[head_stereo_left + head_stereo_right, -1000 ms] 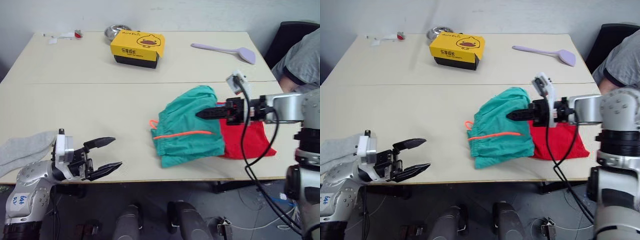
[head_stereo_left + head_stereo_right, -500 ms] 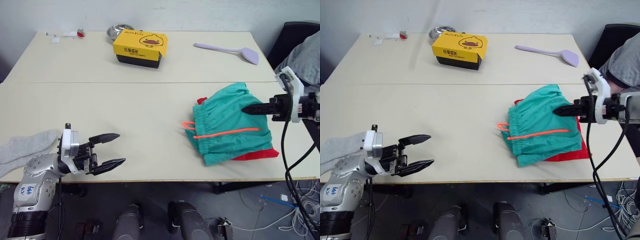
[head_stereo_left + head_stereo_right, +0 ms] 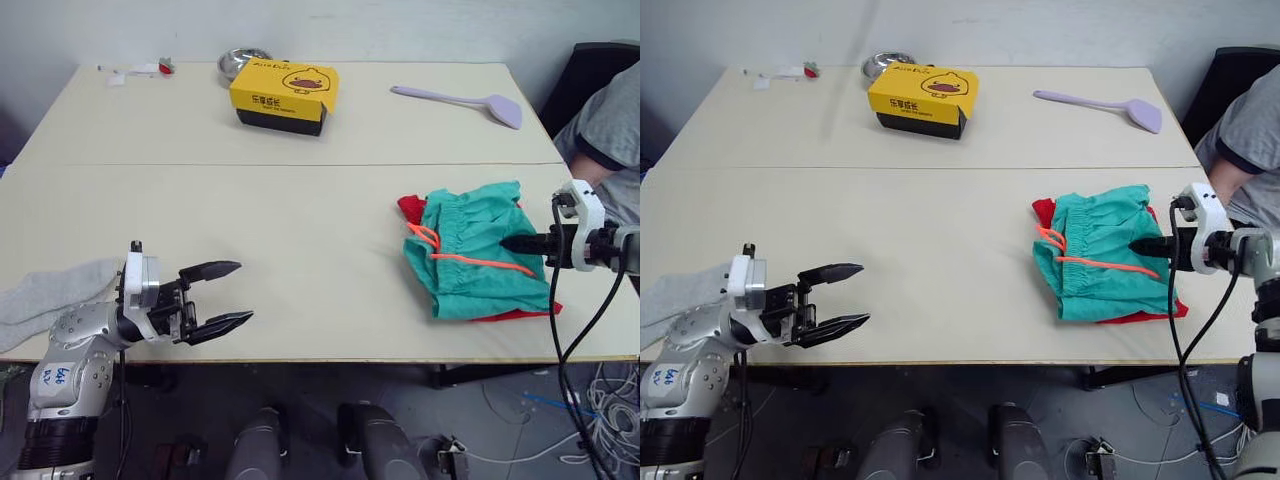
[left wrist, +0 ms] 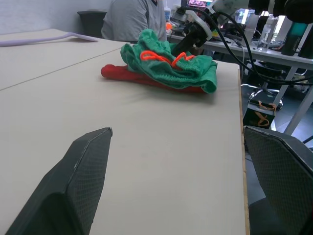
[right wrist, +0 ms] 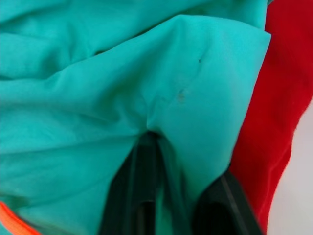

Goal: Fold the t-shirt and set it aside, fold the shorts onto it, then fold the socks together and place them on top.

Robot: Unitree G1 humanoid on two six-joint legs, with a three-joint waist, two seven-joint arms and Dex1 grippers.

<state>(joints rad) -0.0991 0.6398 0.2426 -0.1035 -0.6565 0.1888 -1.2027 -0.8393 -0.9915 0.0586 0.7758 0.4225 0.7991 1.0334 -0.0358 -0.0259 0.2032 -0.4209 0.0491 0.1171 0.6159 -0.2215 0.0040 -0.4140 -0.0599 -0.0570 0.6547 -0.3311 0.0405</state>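
Now the right hand [image 3: 1137, 244] pinches the teal shorts [image 3: 1095, 265] atop the red t-shirt [image 3: 1044, 211] at the counter's [image 3: 890, 210] 4 o'clock. Left hand [image 3: 845, 295] is spread, socks [image 3: 45, 297] beside it; the yellow box [image 3: 923, 98] is closed.

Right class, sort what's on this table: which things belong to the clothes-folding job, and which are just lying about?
Part of the job:
the shorts
the t-shirt, beneath them
the socks, at the table's near left edge

Lying about:
yellow box
lilac spatula
metal bowl
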